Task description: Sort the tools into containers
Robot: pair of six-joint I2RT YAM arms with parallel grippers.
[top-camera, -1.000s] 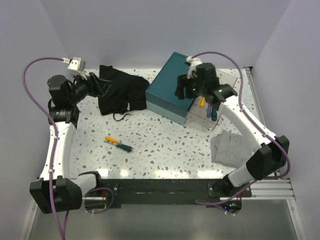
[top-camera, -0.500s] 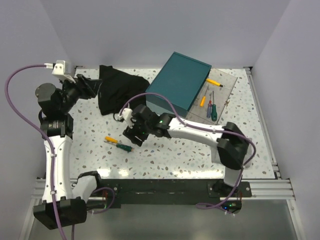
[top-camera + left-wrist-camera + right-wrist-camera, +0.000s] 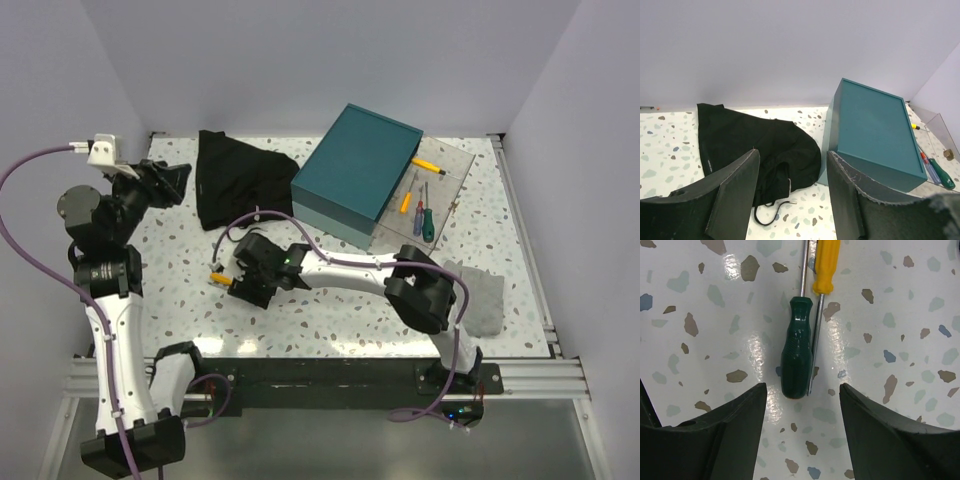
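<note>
Two screwdrivers lie side by side on the table, one with a green handle (image 3: 796,355) and one with a yellow handle (image 3: 826,265) (image 3: 215,277). My right gripper (image 3: 802,390) (image 3: 245,285) hovers open right above them, and the butt of the green handle sits just between its fingertips. My left gripper (image 3: 793,155) (image 3: 165,180) is open and empty, raised at the far left, facing the black bag (image 3: 750,140) (image 3: 235,180) and the teal case (image 3: 875,130) (image 3: 358,172). The clear box (image 3: 460,165) beside the case holds several screwdrivers (image 3: 420,215).
A folded grey cloth (image 3: 482,300) lies at the right, partly behind my right arm's elbow. The bag's drawstring (image 3: 772,212) trails onto the table. White walls close in the back and both sides.
My right arm swung from above the clear box down and left to the two screwdrivers on the table. My left arm drew back from the bag toward the left wall.
</note>
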